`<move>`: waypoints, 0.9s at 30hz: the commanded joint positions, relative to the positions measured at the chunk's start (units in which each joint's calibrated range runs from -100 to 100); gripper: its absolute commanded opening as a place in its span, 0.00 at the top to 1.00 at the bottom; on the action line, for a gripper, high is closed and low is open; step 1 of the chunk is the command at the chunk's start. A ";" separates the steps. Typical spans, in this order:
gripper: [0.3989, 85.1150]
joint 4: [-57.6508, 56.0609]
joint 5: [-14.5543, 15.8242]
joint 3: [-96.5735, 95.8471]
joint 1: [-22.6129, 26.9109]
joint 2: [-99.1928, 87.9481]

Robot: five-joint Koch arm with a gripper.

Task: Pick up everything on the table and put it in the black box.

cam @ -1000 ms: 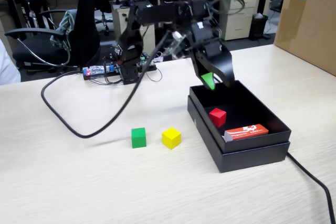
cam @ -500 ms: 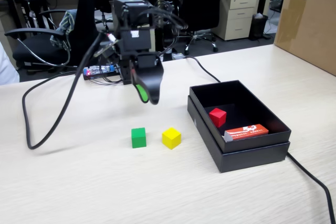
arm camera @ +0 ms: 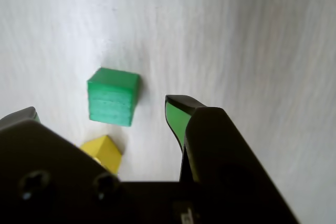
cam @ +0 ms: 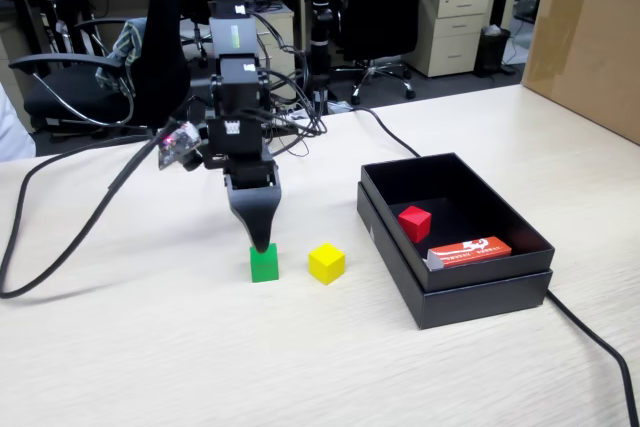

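A green cube point(cam: 264, 263) and a yellow cube point(cam: 326, 263) sit on the pale table, left of the black box point(cam: 455, 287). The box holds a red cube point(cam: 414, 223) and a small red-and-white carton point(cam: 468, 252). My gripper point(cam: 262, 244) points down just above the green cube's far edge. In the wrist view my gripper point(arm camera: 102, 107) is open and empty. The green cube point(arm camera: 113, 96) lies between and just beyond the two tips. The yellow cube point(arm camera: 105, 152) shows partly behind the left jaw.
A large cardboard box point(cam: 590, 37) stands at the table's right back edge. Black cables point(cam: 60, 237) run across the table on the left and behind the black box on the right. Office chairs and desks stand beyond the table.
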 commanded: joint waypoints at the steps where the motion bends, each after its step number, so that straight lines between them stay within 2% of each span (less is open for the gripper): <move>1: 0.44 -0.13 0.20 7.02 -0.39 2.90; 14: 0.45 -0.13 1.07 11.55 -0.15 15.17; 19: 0.52 -0.13 1.42 12.28 0.20 17.01; 21: 0.59 -0.13 1.71 12.64 0.29 17.35; 22: 0.65 -0.13 1.86 12.91 0.34 17.47; 23: 0.78 -0.13 2.10 13.19 0.34 17.47; 27: 0.99 -0.13 2.49 14.09 0.34 16.67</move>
